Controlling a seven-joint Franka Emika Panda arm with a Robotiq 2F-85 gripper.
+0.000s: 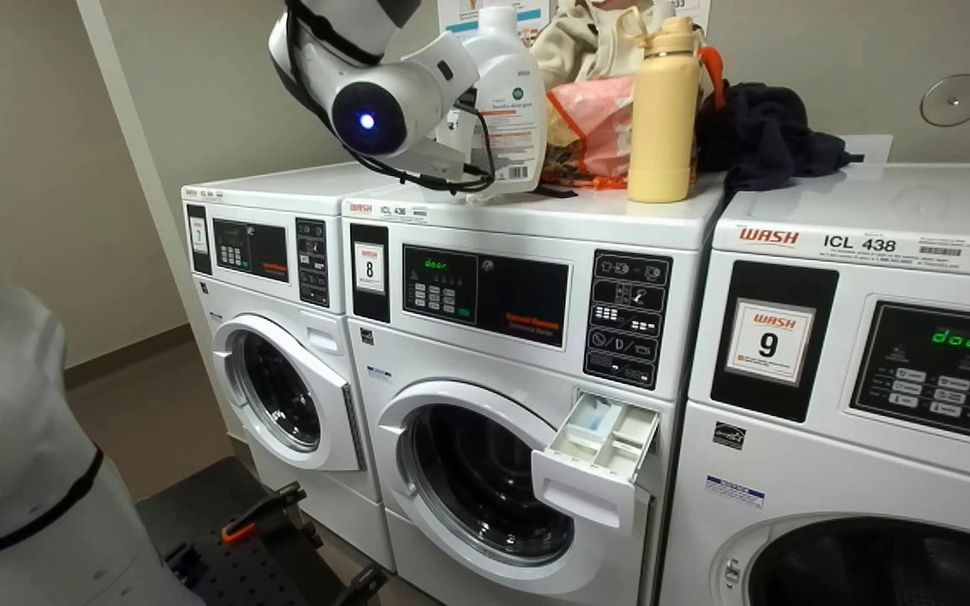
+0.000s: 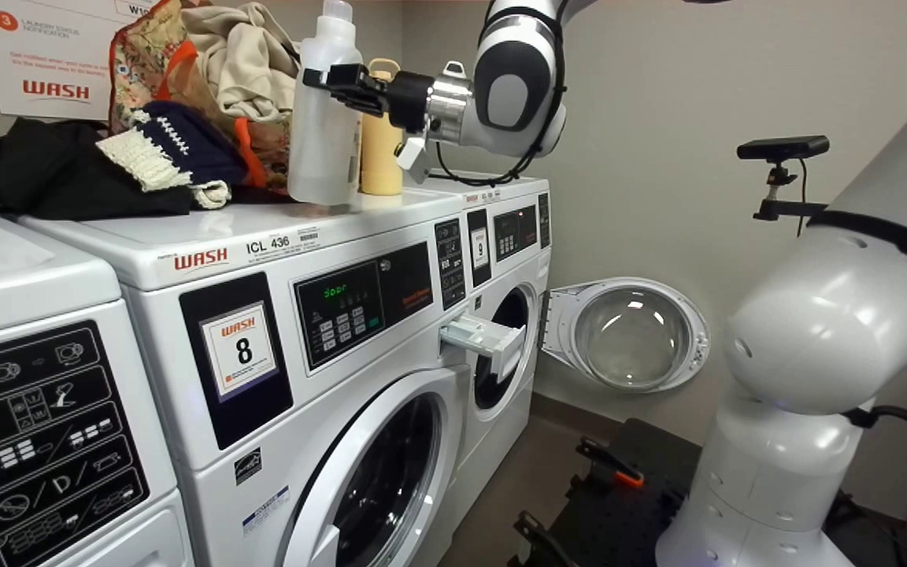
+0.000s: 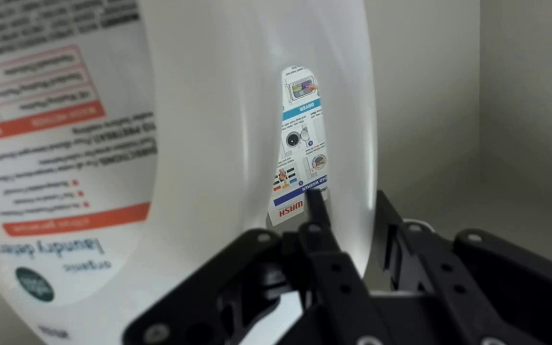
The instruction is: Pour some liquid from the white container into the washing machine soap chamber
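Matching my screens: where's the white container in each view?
In an exterior view: the white container, upper centre.
In an exterior view: the white container, near the top, left of centre.
In the wrist view: the white container fills left and centre, fingers on either side of its handle.
Shared landmark: the yellow bottle, right of the container in both exterior views.

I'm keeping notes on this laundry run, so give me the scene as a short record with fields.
Container: white container, roughly upright above or on washer 8; contact with the top cannot be told
Claw: claw shut on the container's handle, one finger in the handle's opening
Pour target: soap chamber, pulled out from washer 8, divided into compartments
Pouring: not under way; the container is away from the chamber
Display: green "door" on washer 8's display
Also on washer 8: yellow bottle, bag
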